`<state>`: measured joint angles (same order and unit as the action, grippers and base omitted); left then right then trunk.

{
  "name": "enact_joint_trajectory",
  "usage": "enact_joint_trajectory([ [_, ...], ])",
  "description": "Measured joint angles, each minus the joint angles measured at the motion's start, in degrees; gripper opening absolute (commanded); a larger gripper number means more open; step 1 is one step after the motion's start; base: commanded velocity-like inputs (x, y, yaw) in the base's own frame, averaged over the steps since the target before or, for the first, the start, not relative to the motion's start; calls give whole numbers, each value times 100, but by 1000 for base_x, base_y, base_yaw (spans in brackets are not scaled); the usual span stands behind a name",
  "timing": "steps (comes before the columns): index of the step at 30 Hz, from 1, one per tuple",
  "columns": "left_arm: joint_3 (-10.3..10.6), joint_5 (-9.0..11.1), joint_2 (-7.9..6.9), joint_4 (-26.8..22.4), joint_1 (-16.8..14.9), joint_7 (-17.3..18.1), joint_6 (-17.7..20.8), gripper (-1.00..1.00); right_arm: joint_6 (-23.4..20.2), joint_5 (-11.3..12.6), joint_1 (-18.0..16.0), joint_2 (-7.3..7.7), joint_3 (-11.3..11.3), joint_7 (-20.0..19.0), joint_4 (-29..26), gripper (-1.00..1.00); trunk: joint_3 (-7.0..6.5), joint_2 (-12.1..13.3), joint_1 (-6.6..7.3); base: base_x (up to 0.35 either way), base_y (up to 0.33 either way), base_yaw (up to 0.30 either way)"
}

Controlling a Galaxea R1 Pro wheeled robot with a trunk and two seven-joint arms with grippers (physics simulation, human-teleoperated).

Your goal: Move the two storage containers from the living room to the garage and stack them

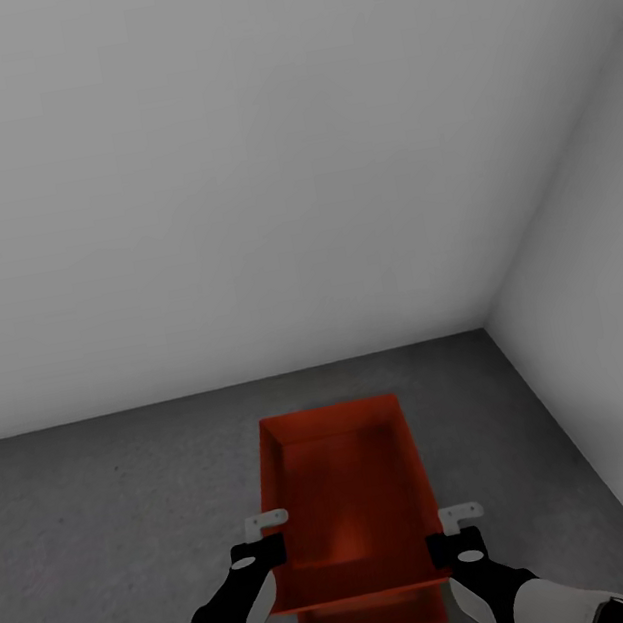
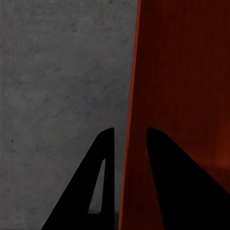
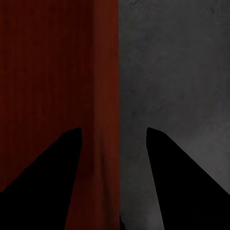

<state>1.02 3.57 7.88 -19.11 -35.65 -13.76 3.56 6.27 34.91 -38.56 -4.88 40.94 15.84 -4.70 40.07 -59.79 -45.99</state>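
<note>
Plain white walls (image 1: 226, 164) meet in a corner at the far right, above a dark grey speckled concrete floor (image 1: 101, 509).

Over that floor, near the wall's foot and left of the corner, sits the orange-red rectangular open-top bin (image 1: 346, 488), its long sides running away from the robot. Below its near edge a second orange-red bin (image 1: 371, 618) peeks out as a narrow strip; most of it is hidden under the upper one, so whether the two are nested or merely overlapped cannot be told, nor whether the upper bin rests or is being carried.

The black left gripper (image 1: 267, 540) straddles the upper bin's left wall; in the left wrist view the black fingers (image 2: 103, 163) stand one on each side of the thin wall (image 2: 129, 120), slightly apart, and contact is unclear. The black right gripper (image 1: 451, 527) straddles the right wall likewise, its fingers (image 3: 163, 167) spread wider around the rim (image 3: 106, 96); whether either set is clamped cannot be told.
</note>
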Motion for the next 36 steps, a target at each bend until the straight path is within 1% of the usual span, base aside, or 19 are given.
enact_joint_trajectory([
  [2,-1,-1,2,0,0,-1,0,-100,-1,-1,0,2,1,0,-2,-100,0,0,0,0,0,0],
  [8,-1,3,8,1,0,-3,0,-100,-1,-1,0,8,4,-1,1,-100,107,-239,-131,0,0,0],
  [16,-2,2,9,1,0,-3,0,-100,-1,-1,0,9,4,-1,0,-100,108,-241,-132,0,0,0],
  [31,1,3,9,0,0,-2,0,-100,0,0,0,8,5,0,2,-100,377,-841,-461,0,0,0],
  [36,0,3,9,0,0,-2,0,-100,0,0,0,9,4,-2,2,-100,377,-843,-461,0,0,0],
])
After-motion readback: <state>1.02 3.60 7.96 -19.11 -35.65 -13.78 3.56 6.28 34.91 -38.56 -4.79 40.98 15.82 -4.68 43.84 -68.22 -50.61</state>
